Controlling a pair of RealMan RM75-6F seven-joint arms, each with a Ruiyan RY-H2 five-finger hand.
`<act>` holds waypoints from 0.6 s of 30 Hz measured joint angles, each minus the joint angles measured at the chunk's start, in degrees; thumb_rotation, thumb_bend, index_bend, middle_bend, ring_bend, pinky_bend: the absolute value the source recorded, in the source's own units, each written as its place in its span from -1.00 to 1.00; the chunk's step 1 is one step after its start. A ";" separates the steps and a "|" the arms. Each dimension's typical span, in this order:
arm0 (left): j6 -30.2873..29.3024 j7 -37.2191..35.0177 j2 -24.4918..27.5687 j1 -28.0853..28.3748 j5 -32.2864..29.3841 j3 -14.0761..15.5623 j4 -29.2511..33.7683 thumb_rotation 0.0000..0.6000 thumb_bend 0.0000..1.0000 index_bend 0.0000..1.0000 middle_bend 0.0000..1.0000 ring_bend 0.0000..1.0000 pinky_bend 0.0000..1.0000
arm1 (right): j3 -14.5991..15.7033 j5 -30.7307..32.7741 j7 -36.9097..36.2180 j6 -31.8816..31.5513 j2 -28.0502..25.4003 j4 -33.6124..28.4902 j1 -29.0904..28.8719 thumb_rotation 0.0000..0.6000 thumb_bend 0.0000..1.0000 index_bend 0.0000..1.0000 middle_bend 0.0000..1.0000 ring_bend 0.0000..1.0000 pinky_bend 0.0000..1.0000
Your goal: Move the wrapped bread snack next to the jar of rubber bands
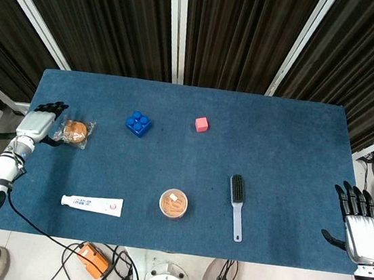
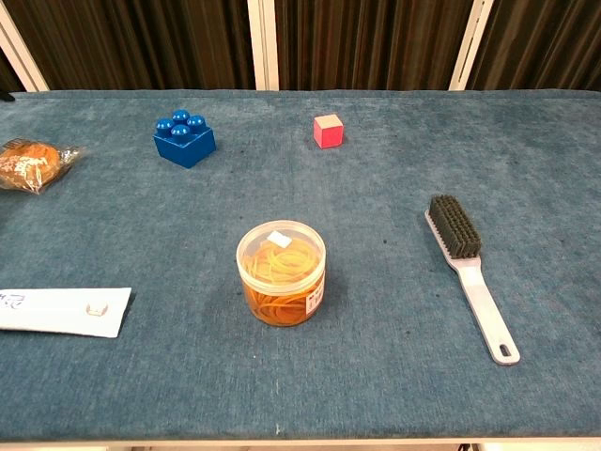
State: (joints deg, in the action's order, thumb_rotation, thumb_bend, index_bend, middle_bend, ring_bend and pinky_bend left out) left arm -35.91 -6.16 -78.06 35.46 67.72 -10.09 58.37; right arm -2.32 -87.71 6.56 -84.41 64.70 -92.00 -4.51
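The wrapped bread snack [image 1: 75,131] [image 2: 33,163] lies at the table's left side in its clear wrapper. My left hand [image 1: 41,123] is low, just left of it with fingers spread and nothing in it; the thumb reaches toward the wrapper's edge. The jar of rubber bands [image 1: 174,203] [image 2: 281,272] stands upright near the front middle, lid on. At the table's front right corner, off the edge, my right hand [image 1: 358,222] is open with fingers straight. Only a fingertip of my left hand shows in the chest view.
A blue brick [image 1: 138,123] and a pink cube [image 1: 202,123] sit toward the back. A toothpaste tube [image 1: 92,203] lies front left. A brush [image 1: 237,197] lies right of the jar. The blue table cloth [image 1: 288,146] covers the table.
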 measured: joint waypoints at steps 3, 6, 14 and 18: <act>2.72 -0.24 -2.44 1.27 -0.98 0.41 -3.53 1.00 -0.62 -1.00 -1.00 -1.00 -0.85 | 0.01 0.04 0.38 -0.07 0.10 -0.17 0.04 1.00 -0.54 -1.00 -1.00 -1.00 -1.00; 4.41 -1.04 -4.29 2.20 -1.14 0.86 -6.13 1.00 -0.62 -0.95 -0.97 -1.00 -0.85 | 0.00 0.12 0.66 -0.02 0.21 -0.26 0.04 1.00 -0.54 -1.00 -1.00 -1.00 -1.00; 5.72 -0.99 -6.72 3.56 -1.09 1.54 -9.64 1.00 -0.49 -0.27 -0.30 -0.51 -0.36 | -0.15 0.47 0.39 0.02 0.12 -0.30 0.06 1.00 -0.54 -1.00 -1.00 -1.00 -1.00; 4.61 0.20 -7.55 3.70 -1.29 1.57 -10.32 1.00 -0.38 0.08 0.06 -0.25 -0.21 | -0.20 0.61 0.20 0.19 0.06 -0.28 0.01 1.00 -0.54 -1.00 -1.00 -1.00 -1.00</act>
State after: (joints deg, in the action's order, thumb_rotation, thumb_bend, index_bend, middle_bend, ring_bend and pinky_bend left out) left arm -31.30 -5.96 -85.62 39.15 66.44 -8.53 48.06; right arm -2.53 -87.10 6.76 -84.22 64.76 -92.28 -4.50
